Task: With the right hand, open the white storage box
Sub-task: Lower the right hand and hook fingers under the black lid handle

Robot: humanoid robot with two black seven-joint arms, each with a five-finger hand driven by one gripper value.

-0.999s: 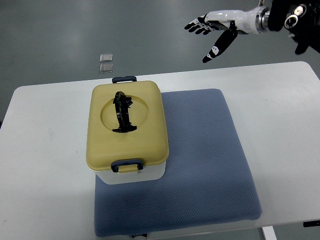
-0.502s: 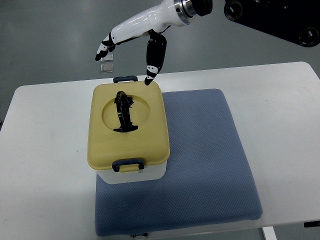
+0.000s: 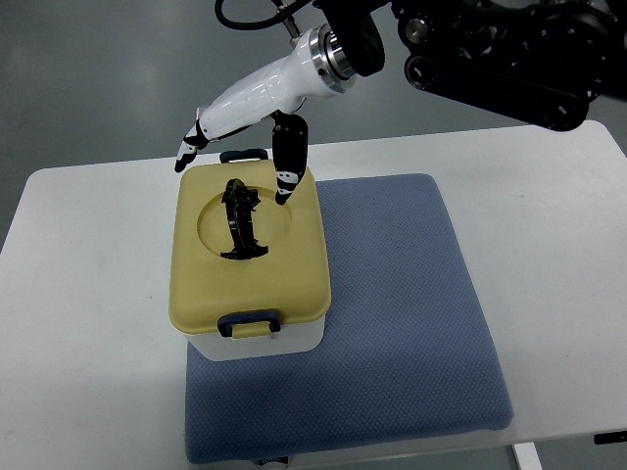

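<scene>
The storage box [image 3: 250,264] sits on the left part of the mat [image 3: 392,323], which lies on the desk [image 3: 88,294]. The right hand [image 3: 245,122] hangs over the box's far edge, thumb above the lid [image 3: 245,284], beside the handle [image 3: 240,220].

Right hand [image 3: 240,122] over the far edge of the yellow lid [image 3: 249,247], black handle [image 3: 240,219] standing in the lid's round recess, blue mat [image 3: 411,313] and white table [image 3: 88,294] bare on either side
</scene>
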